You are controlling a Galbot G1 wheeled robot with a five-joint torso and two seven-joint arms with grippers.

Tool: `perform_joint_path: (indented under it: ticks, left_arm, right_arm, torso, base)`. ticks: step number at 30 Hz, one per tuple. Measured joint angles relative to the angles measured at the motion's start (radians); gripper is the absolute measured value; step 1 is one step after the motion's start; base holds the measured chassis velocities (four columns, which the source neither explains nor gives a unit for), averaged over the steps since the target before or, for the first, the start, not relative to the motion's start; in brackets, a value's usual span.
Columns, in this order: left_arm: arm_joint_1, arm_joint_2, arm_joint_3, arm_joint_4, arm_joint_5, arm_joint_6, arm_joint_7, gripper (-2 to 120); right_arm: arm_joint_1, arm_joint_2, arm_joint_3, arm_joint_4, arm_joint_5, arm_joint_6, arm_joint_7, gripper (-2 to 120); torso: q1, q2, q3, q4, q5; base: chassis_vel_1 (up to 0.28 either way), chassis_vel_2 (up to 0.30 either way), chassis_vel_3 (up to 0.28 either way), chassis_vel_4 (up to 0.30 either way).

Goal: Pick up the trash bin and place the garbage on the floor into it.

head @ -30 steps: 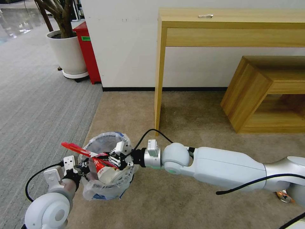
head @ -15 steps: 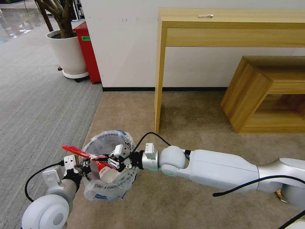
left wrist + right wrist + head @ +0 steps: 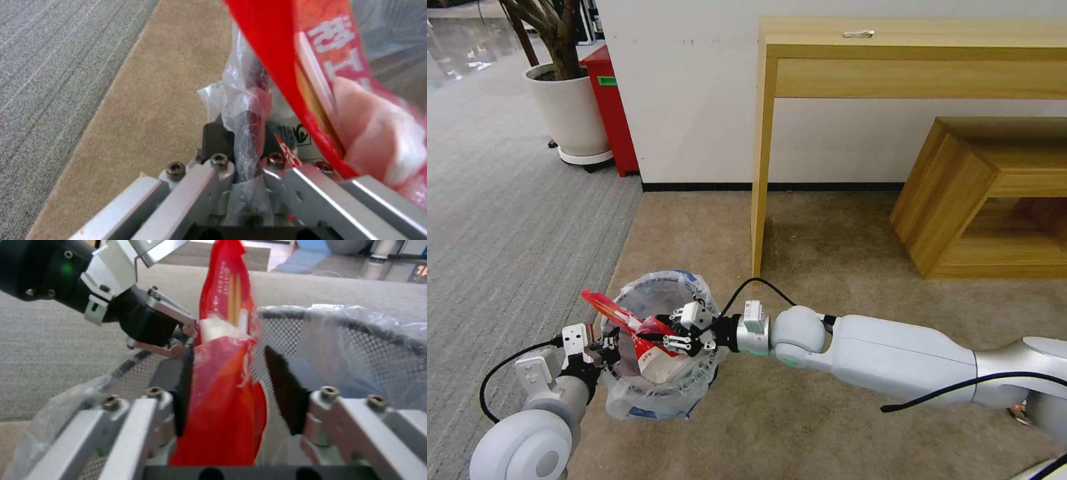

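Note:
The trash bin (image 3: pixel 657 283) is a small mesh bin lined with a crinkled clear bag, held just above the beige carpet at lower left. My left gripper (image 3: pixel 607 350) (image 3: pixel 242 140) is shut on its near rim (image 3: pixel 240 100), pinching bag and mesh. My right gripper (image 3: pixel 659 333) (image 3: pixel 229 386) reaches over the bin's mouth (image 3: pixel 356 350) with its fingers apart. A red wrapper (image 3: pixel 614 313) (image 3: pixel 329 83) (image 3: pixel 227 390) stands loosely between them, its far end tilted up over the rim beside the left gripper (image 3: pixel 184 336). A white carton with red print (image 3: pixel 654 365) lies inside the bin.
A tall wooden table's leg (image 3: pixel 758 200) stands just beyond the bin, and a low wooden bench (image 3: pixel 960 193) is at right against the wall. A potted tree (image 3: pixel 570 113) and a red box (image 3: pixel 610 113) stand at far left. Grey carpet runs along the left.
My right gripper has drawn back slightly toward the right over the bin. The red wrapper's tip has moved in toward the bin.

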Motion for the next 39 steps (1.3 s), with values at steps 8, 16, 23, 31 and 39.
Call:
perform_joint_path:
  ticks: [8, 16, 23, 31, 39]
  left_arm:
    - [0.004, -0.006, 0.005, -0.003, 0.0, 0.001, 0.0, 0]
    - [0.006, -0.006, 0.004, -0.004, 0.0, 0.001, 0.0, 0]
    - [0.004, -0.006, 0.004, 0.001, -0.001, 0.001, 0.0, 0]
    - [-0.001, 0.008, -0.009, 0.059, -0.028, 0.004, -0.009, 0]
    - [-0.013, 0.011, -0.017, 0.1, -0.031, 0.004, -0.011, 0]
  right_arm:
    - [-0.012, 0.007, 0.008, -0.014, -0.002, 0.012, -0.002, 73]
    - [-0.02, 0.008, 0.023, -0.021, -0.01, 0.02, -0.003, 99]
    - [-0.028, 0.0, 0.039, -0.02, -0.02, 0.024, -0.003, 100]
    - [-0.043, -0.027, 0.114, -0.001, -0.011, 0.026, 0.009, 100]
    - [-0.106, -0.08, 0.273, 0.035, 0.003, 0.018, 0.09, 100]
  torso:
    - [0.0, 0.0, 0.0, 0.0, 0.0]
    - [0.0, 0.0, 0.0, 0.0, 0.0]
    - [0.0, 0.0, 0.0, 0.0, 0.0]
    - [0.0, 0.0, 0.0, 0.0001, -0.0002]
    - [0.0, 0.0, 0.0, 0.0, 0.0]
  base:
    - [0.0, 0.0, 0.0, 0.0]
    - [0.0, 0.0, 0.0, 0.0]
    - [0.0, 0.0, 0.0, 0.0]
    - [0.0, 0.0, 0.0, 0.0]
    - [0.0, 0.0, 0.0, 0.0]
